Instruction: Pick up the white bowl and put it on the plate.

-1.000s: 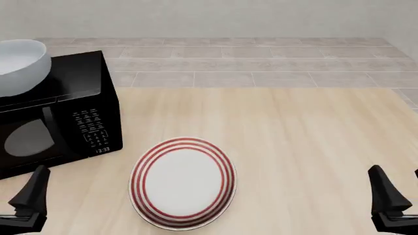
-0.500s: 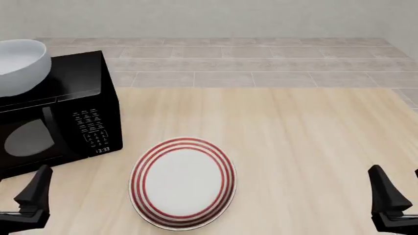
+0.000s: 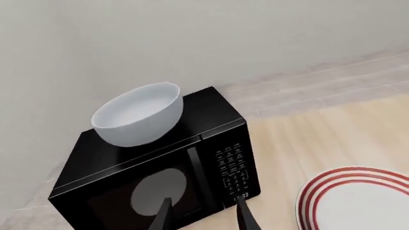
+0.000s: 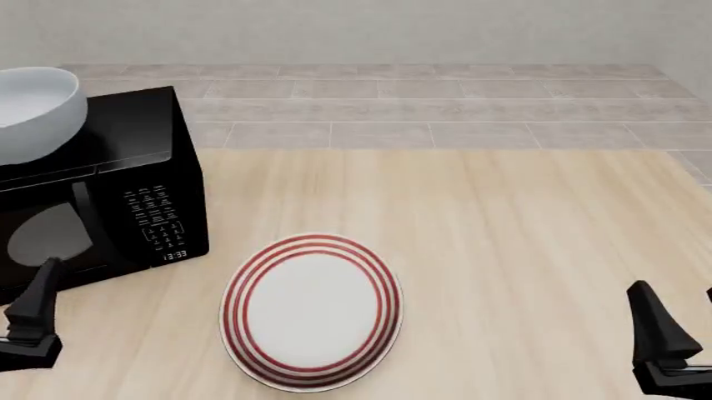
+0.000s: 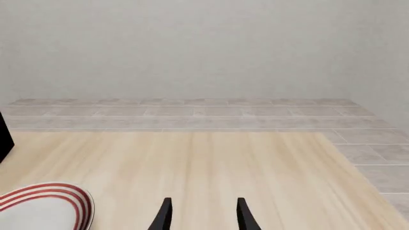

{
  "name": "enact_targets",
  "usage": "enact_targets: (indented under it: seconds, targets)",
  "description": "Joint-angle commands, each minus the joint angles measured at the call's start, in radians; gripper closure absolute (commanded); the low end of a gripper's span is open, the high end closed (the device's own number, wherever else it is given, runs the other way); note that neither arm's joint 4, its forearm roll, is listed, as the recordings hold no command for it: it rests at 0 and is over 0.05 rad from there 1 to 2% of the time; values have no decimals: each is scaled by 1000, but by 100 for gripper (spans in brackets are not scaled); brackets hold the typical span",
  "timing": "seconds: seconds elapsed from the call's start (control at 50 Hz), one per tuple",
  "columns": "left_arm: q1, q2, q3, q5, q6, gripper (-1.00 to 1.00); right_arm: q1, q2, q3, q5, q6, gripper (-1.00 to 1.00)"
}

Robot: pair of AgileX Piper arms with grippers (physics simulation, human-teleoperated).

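Front view shows the white bowl (image 4: 33, 112) on top of the microwave (image 4: 106, 187); the left gripper (image 3: 203, 215), open and empty, is well below it.

The left tool (image 4: 32, 321) sits low at the near left corner of the table, with 1 dark tapered finger visible in the front view, pointing up and away. In the left wrist view its 2 fingertips (image 3: 164, 211) stand apart with a clear gap between them, gripping nothing. The right tool (image 4: 659, 337) sits low at the near right corner of the table, also showing 1 dark finger in the front view. In the right wrist view its 2 fingertips (image 5: 165, 213) are likewise parted, with nothing between them. Both tools hang above the table (image 4: 501, 233), touching nothing.
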Motion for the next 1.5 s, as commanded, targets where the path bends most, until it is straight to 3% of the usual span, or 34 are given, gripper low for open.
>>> enact_targets:
  seconds: [0.02, 0.08, 0.1, 0.18, 0.32, 0.42, 0.52, 0.58, 0.64, 0.84, 0.96, 1.0, 1.1, 1.12, 1.2, 1.28, 1.32, 1.42, 1.48, 1.5]
  targets:
    - [57, 35, -165, 106, 59, -100, 0, 0, 1, -1, 0, -100]
    - [84, 76, -209, 126, 69, -100, 0, 0, 1, -1, -1, -100]
    - [95, 55, -232, 131, 117, -100, 0, 0, 1, -1, 0, -100]
    - [99, 68, -313, 181, 155, -100, 0, 0, 1, -1, 0, -100]
    - [71, 68, -334, 198, 328, -100, 0, 0, 1, -1, 0, -100]
    - [78, 99, -382, 234, 354, -100, 0, 0, 1, -1, 0, -100]
    - [81, 134, -414, 250, 439, -100, 0, 0, 1, -1, 0, -100]
    - [90, 176, -474, 277, 434, -100, 0, 0, 1, -1, 0, -100]
    - [65, 183, -491, 288, 529, -100, 0, 0, 1, -1, 0, -100]
    - [86, 350, -669, 344, 541, -100, -1, 0, 1, -1, 0, -100]
    - [84, 387, -640, 316, 598, -100, -1, 0, 1, -1, 0, -100]
    - [75, 415, -686, 348, 608, -100, 0, 0, 1, -1, 0, -100]
    - [68, 445, -697, 364, 659, -100, 0, 0, 1, -1, 0, -100]
    - [33, 440, -695, 383, 691, -100, 0, 0, 1, -1, 0, -100]
    - [49, 487, -746, 408, 684, -100, 0, 0, 1, -1, 0, -100]
    - [53, 507, -719, 401, 684, -100, 0, 0, 1, -1, -1, -100]
    - [54, 541, -760, 431, 675, -100, 0, 0, 1, -1, 0, -100]
    - [60, 568, -729, 401, 715, -100, 0, 0, 1, -1, 0, -100]
    - [106, 597, -660, 293, 791, -100, -1, 0, 1, -1, 0, -100]
    - [100, 606, -679, 314, 766, -100, 0, 0, 1, -1, 0, -100]
